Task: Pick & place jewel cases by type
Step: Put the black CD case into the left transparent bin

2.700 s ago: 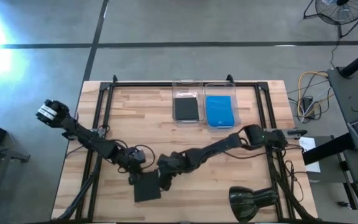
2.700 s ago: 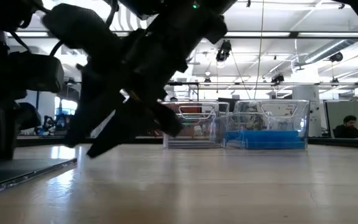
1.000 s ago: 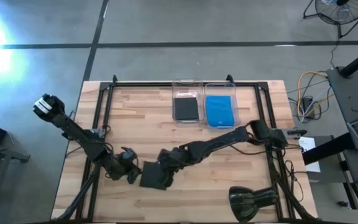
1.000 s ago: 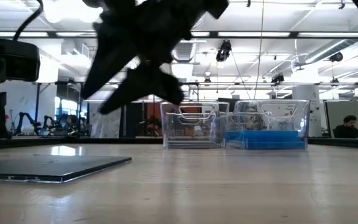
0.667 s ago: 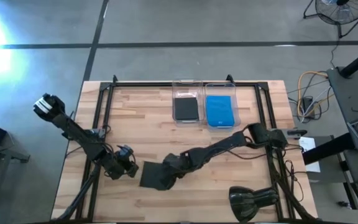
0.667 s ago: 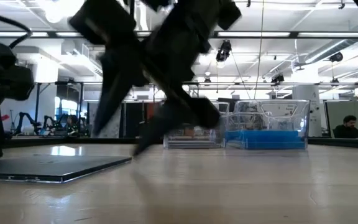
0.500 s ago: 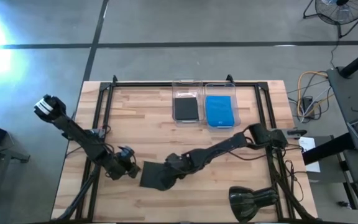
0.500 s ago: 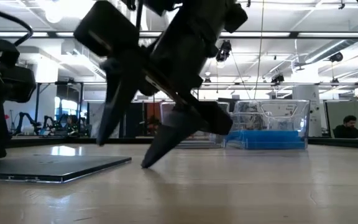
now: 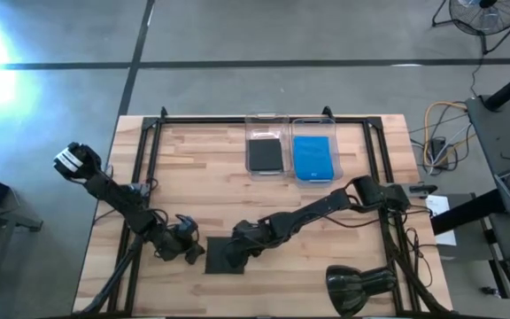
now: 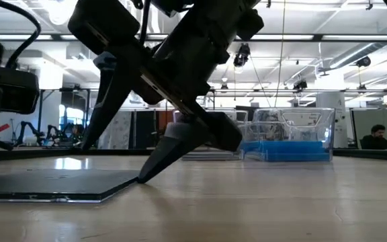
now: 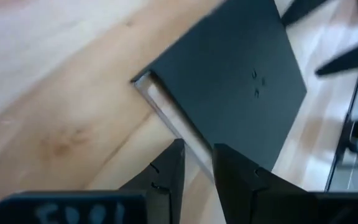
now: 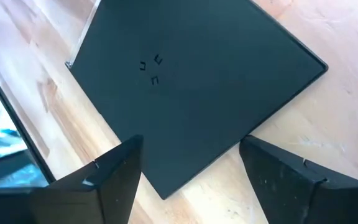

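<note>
An overhead camera is looking straight down on the whole wooden table [image 9: 326,266]; a low camera is peering level across it toward the clear bins [image 10: 287,134] and room behind; both wrist cameras are looking closely, from opposite sides, at the same black jewel case [image 11: 229,87] [image 12: 191,87] shared with the overhead view [image 9: 226,255].

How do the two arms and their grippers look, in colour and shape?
Both arms are dark, slim and jointed. The left arm's outer end is black with white bands. The right gripper has two broad, black, wedge-shaped fingers; the left gripper has narrower black fingers above a label with blurred pale lettering.
</note>
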`<state>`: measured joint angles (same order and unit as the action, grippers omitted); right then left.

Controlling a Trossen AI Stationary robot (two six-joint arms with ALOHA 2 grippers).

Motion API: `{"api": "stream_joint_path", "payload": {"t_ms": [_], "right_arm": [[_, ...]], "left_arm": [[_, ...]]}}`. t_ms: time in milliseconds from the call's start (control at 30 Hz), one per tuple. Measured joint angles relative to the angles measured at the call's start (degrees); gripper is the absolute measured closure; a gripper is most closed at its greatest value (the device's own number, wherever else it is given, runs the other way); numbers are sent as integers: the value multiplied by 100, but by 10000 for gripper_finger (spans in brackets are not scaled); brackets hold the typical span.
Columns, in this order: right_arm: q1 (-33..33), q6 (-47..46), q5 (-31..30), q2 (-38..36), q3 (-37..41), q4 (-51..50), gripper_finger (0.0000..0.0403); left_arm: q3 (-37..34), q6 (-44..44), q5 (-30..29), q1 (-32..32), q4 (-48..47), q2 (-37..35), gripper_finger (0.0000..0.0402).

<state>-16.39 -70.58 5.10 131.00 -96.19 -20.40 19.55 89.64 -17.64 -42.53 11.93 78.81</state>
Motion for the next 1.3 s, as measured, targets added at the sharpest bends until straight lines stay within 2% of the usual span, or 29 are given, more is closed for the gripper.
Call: {"api": "stream_joint_path", "payload": {"t_ms": [233,400,500,700,833,1000,1033,1200,1300], "right_arm": [[24,1061,-272,-504,5,443,149],[15,1584,-277,-527,-12,1153,150],[25,1444,-243,-419,-2,1310,152],[88,515,141,-187,-2,1234,167],[177,76,272,-203,-10,1274,217],[338,537,285,-226,-11,991,358],[385,716,307,-276,-11,877,374],[876,1831,235,-1039,-11,-299,393],[1254,2990,-804,-1844,-96,-1100,394]], "left_arm": [[5,-403,507,-285,-286,17,335],[3,-405,419,-288,-308,17,335],[0,-403,290,-268,-296,17,335],[-2,-395,40,-223,-198,24,335],[-2,-410,-16,-220,-200,24,335],[-1,-364,-38,-233,-62,-52,335],[28,-370,-29,-256,-69,-96,335],[311,-511,84,-522,-110,-464,335],[359,-446,32,-575,-181,-596,335]]}}
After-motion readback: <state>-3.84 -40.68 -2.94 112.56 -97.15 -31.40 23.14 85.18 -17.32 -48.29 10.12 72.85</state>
